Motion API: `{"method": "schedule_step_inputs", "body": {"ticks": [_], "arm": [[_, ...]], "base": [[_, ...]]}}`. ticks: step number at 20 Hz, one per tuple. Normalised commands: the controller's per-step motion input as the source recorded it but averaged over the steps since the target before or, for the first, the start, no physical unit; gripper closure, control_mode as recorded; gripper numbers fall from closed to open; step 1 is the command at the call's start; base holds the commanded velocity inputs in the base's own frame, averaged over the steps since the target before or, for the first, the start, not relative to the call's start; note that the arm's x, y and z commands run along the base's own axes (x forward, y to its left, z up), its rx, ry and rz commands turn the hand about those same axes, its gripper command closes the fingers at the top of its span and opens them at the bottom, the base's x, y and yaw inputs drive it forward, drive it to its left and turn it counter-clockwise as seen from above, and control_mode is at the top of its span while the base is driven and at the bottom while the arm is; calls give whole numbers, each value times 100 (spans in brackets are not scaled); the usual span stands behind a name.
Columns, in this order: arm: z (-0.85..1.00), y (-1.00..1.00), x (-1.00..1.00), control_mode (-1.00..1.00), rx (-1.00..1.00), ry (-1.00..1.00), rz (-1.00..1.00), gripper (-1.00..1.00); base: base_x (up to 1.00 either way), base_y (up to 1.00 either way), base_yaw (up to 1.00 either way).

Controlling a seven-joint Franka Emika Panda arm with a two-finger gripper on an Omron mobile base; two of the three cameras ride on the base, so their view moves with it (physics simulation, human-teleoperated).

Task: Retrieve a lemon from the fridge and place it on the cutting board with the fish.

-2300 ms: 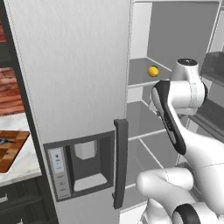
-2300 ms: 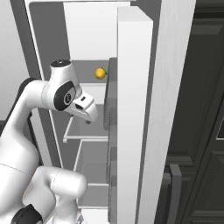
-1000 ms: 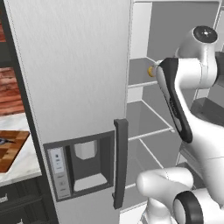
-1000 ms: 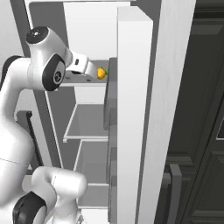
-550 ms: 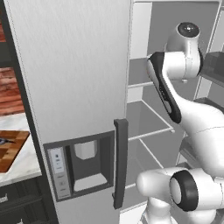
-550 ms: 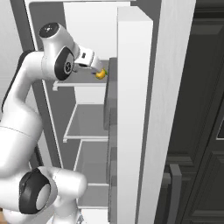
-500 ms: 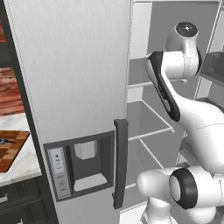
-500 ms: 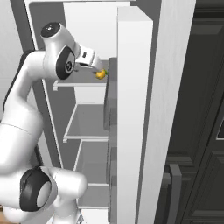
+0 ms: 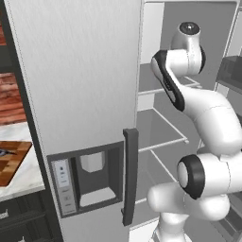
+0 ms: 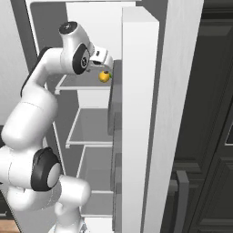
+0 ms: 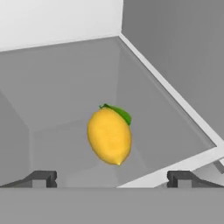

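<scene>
The lemon (image 11: 109, 136), yellow with a green tip, lies on an upper shelf (image 10: 86, 85) inside the open fridge (image 9: 71, 71). My gripper (image 11: 111, 179) is open just short of it, with the fruit centred ahead between the two dark fingertips (image 11: 41, 178) and nothing held. From the right base, the gripper (image 10: 105, 67) hovers just above the lemon (image 10: 104, 77). The checkered cutting board (image 9: 13, 163) rests on the counter at far left, with the small grey fish (image 9: 7, 152) on it.
The fridge's open door (image 10: 141, 113) with its grey door bins (image 10: 116, 113) stands close to the right of the hand. Lower shelves (image 9: 163, 134) sit below. Dark cabinets (image 10: 205, 136) rise at far right. The closed door carries the dispenser panel (image 9: 87, 177).
The arm swung up and pushed the hand deeper onto the upper shelf, ending right at the lemon. The jaws stayed open and the lemon has not moved.
</scene>
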Motion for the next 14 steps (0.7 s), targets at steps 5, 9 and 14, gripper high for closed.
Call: {"method": "schedule_step_inputs", "body": {"ticks": [5, 9, 14], "arm": [[-11, -2, 39, -100, 0, 2, 0, -100], [-8, 0, 25, -100, 0, 1, 0, -100], [-21, 0, 4, -100, 0, 9, 0, -100]], "base": [[0, 0, 0], [0, 0, 0], [0, 0, 0]]}}
